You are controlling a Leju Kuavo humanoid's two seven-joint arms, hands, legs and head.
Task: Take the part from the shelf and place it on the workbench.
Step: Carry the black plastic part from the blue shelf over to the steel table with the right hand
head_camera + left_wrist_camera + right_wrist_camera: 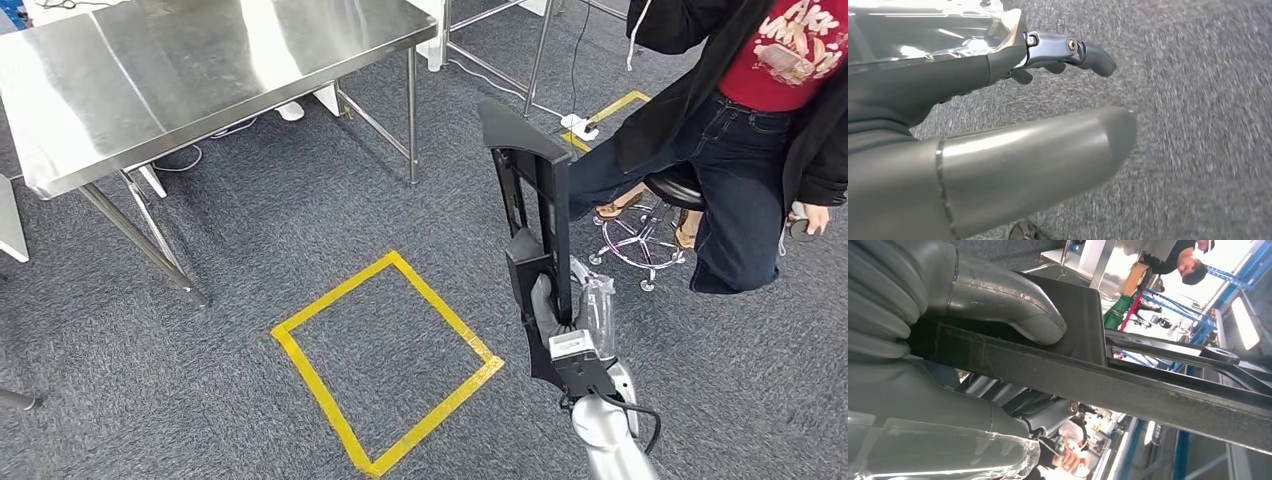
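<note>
In the head view, the right hand [560, 315] is coming up from the 5 o'clock corner and is holding a long black part [535, 215]. The part is standing almost upright above the grey carpet [250, 230], its top end pointing to 12 o'clock. A shiny steel counter [150, 70] is sitting at 10 o'clock, well apart from the part. A yellow tape square [385, 360] is lying on the carpet at 9 o'clock from the hand. A person [760, 110] in a red shirt and dark coat is sitting on a stool [670, 195] at 2 o'clock.

In the left wrist view, the left hand [998, 125] is hanging over the carpet [1198, 125]. Its thick grey thumb [1048, 150] and dark fingers [1093, 55] are staying apart and holding nothing.

In the right wrist view, the right hand [938, 330] is clamping the flat black part [1128, 375]. The thumb [1013, 305] is pressing on one face, and the fingers [1043, 412] are curling under the other side.
</note>
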